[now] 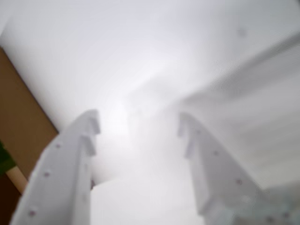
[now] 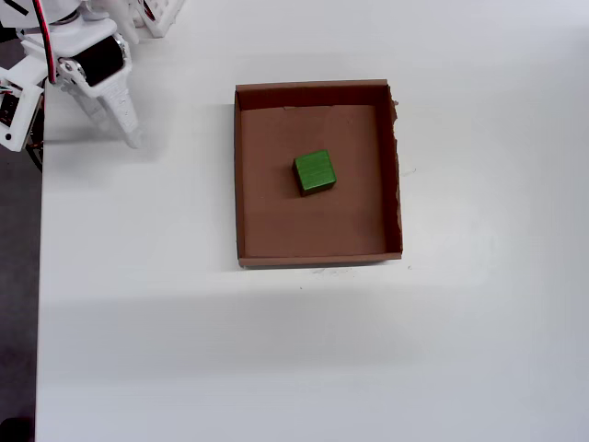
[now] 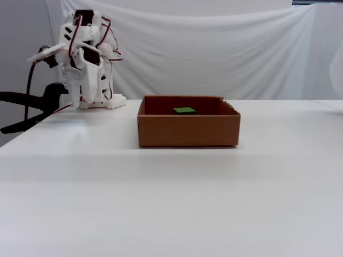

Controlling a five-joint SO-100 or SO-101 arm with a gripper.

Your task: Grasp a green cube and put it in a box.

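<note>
The green cube (image 2: 315, 172) lies inside the brown cardboard box (image 2: 318, 259), near its middle; in the fixed view only the cube's top (image 3: 185, 111) shows above the box wall (image 3: 187, 131). My white gripper (image 2: 130, 136) is folded back at the table's far left corner, well away from the box, and points down (image 3: 92, 98). In the wrist view the gripper (image 1: 139, 124) is open and empty, its two fingers wide apart over the white table. A piece of the box (image 1: 18, 117) and a sliver of green (image 1: 4, 159) show at that view's left edge.
A black clamp (image 3: 32, 104) grips the table's left edge beside the arm base. The table's left edge (image 2: 39, 276) runs down the overhead view. A white cloth backdrop (image 3: 214, 48) hangs behind. A white slotted part (image 2: 164, 13) sits at the top.
</note>
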